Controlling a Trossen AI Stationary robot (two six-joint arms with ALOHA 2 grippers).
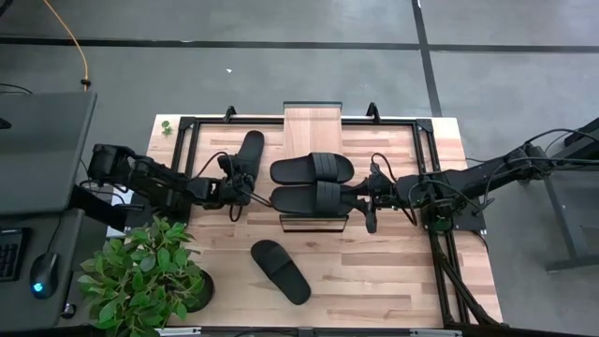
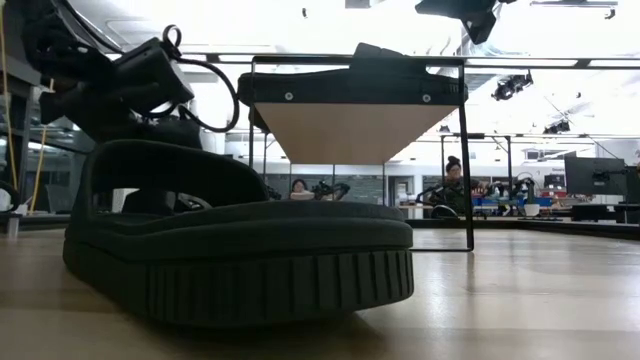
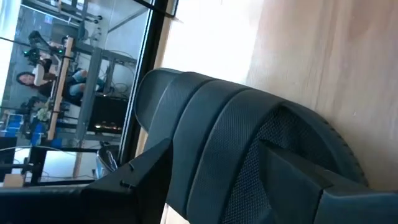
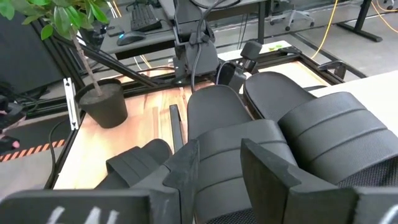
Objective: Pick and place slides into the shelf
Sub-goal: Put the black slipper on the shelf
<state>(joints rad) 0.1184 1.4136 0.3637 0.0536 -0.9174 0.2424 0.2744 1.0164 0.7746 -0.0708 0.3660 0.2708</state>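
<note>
Black ribbed-sole slide [image 2: 240, 250] before wood-topped shelf [image 2: 355, 125]

One camera hangs overhead and looks straight down, taking in the whole counter [image 1: 393, 271], both arms, the shelf [image 1: 315, 126] and the grey floor around. Another sits right at counter height, very close to the loose slide [image 2: 235, 245], which looms large in its picture; it faces level across to the shelf [image 2: 355, 125] and the room behind, where people sit. The left wrist camera is pressed near a slide's strap [image 3: 249, 149], tilted, with room beyond. The right wrist camera looks along the two slides on the shelf [image 4: 249, 155] toward the left arm [image 4: 193, 31] and the potted plant [image 4: 102, 99]. Overhead shares that plant [image 1: 150, 276].
</note>
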